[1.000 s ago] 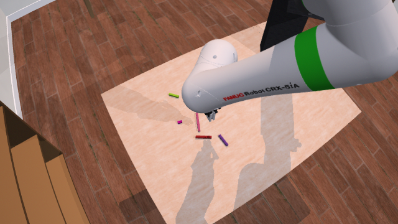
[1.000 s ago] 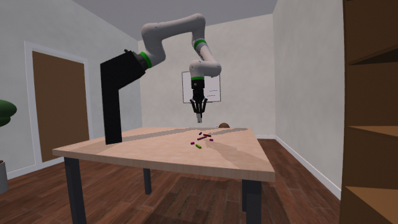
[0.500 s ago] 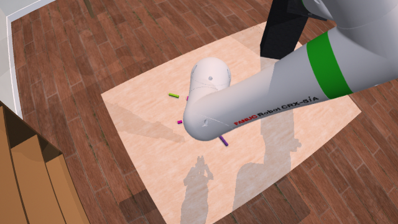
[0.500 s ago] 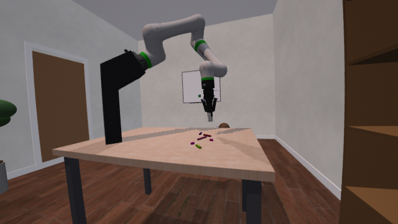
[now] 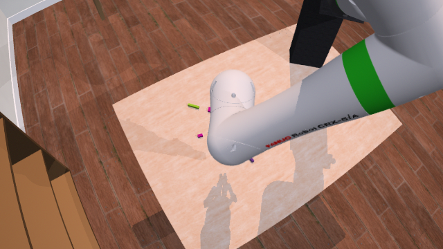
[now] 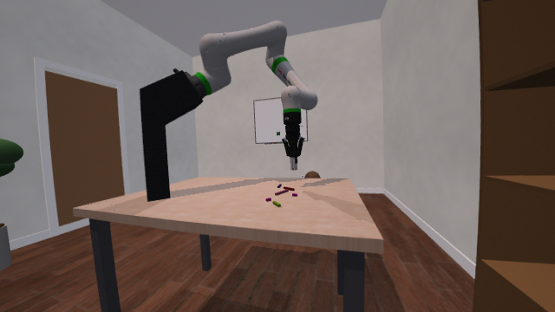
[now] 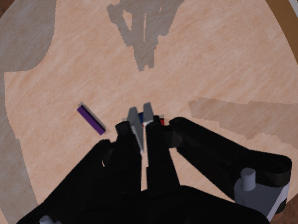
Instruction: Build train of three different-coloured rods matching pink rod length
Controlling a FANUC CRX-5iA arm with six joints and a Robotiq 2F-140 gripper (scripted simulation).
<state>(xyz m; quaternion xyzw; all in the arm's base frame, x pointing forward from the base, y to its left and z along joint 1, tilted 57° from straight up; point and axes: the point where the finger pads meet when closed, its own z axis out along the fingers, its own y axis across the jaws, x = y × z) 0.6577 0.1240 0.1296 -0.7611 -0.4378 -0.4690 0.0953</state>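
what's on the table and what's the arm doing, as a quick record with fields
lime rod: one
magenta rods: two, apart and
purple rod: one
red rod: one
pink rod: one, near the red rod
gripper: above the table, fingers close together
blue piece: seen between the fingertips in the wrist view; held or lying beyond, cannot tell
train: none visible

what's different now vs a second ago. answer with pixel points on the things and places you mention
The gripper (image 6: 294, 168) (image 7: 143, 116) has moved rightward in the exterior view; in the top view the arm (image 5: 297, 117) (image 6: 243, 41) has swung down the picture, now hiding the pink rod (image 6: 282, 192) and red rod (image 6: 289, 188) (image 7: 161, 121). Any grasp or release is unclear. The lime rod (image 5: 193, 106) (image 6: 277, 204) stayed put.
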